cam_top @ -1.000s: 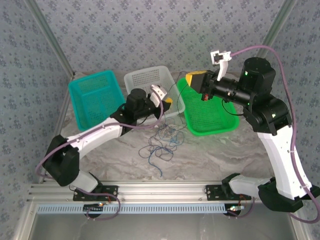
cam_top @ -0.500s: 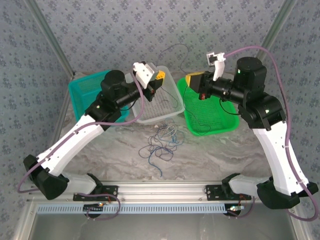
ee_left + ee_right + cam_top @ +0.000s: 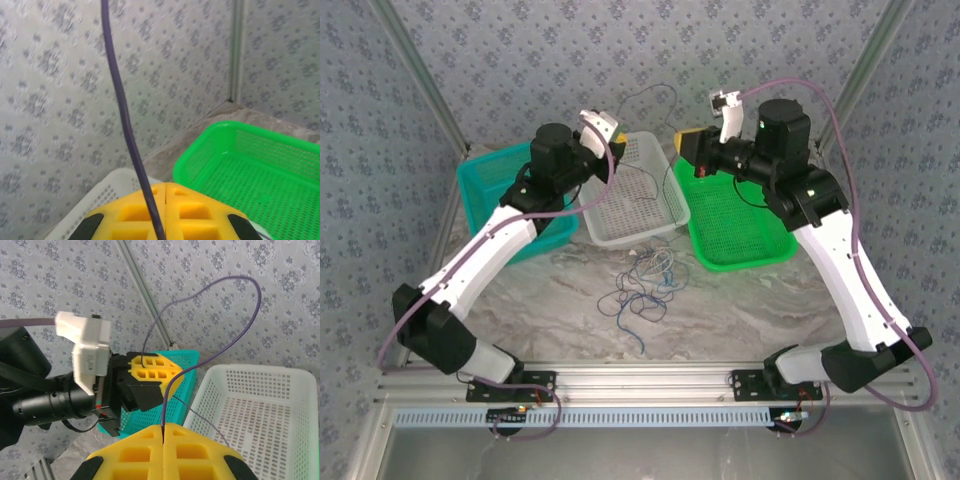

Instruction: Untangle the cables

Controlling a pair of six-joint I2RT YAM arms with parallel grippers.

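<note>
Both the left fingers (image 3: 175, 192) and right fingers (image 3: 180, 437) pinch one purple cable (image 3: 123, 110). It looks light, limp and probably slippery, so it is best regripped along the arc between them.

Smooth cable (image 3: 126, 125), glossy green plastic basket (image 3: 260, 170)

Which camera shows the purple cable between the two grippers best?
The right wrist camera: the cable arcs whole from the right gripper to the left gripper, both shut on it. The top camera shows the cable as a faint thin loop. The left wrist camera shows one short stretch.
</note>
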